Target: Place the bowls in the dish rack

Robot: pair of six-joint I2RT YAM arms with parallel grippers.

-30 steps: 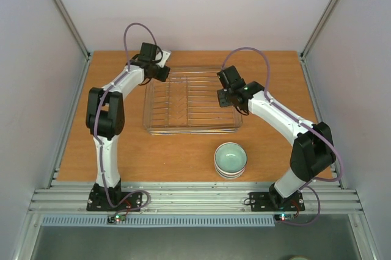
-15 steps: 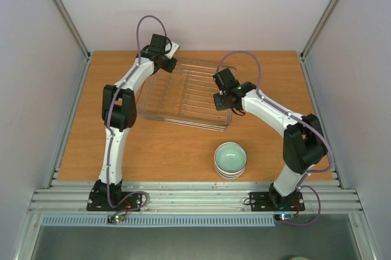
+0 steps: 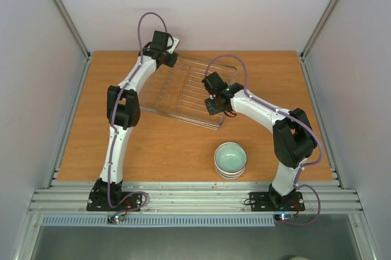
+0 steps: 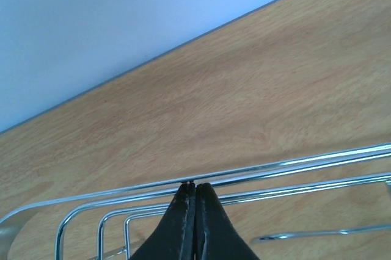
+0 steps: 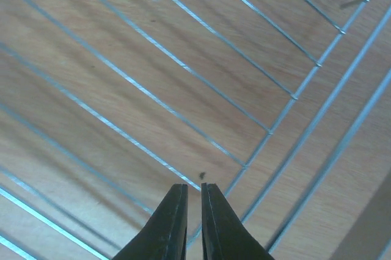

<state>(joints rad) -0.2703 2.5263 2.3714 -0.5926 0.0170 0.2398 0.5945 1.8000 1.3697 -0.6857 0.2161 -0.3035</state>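
Skewed wire rack, bowl stack nearby.

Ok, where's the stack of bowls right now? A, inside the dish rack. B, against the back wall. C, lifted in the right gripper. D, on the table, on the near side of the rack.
D: the stack of bowls stands on the bare wood of the table, apart from the dish rack and closer to the arm bases.
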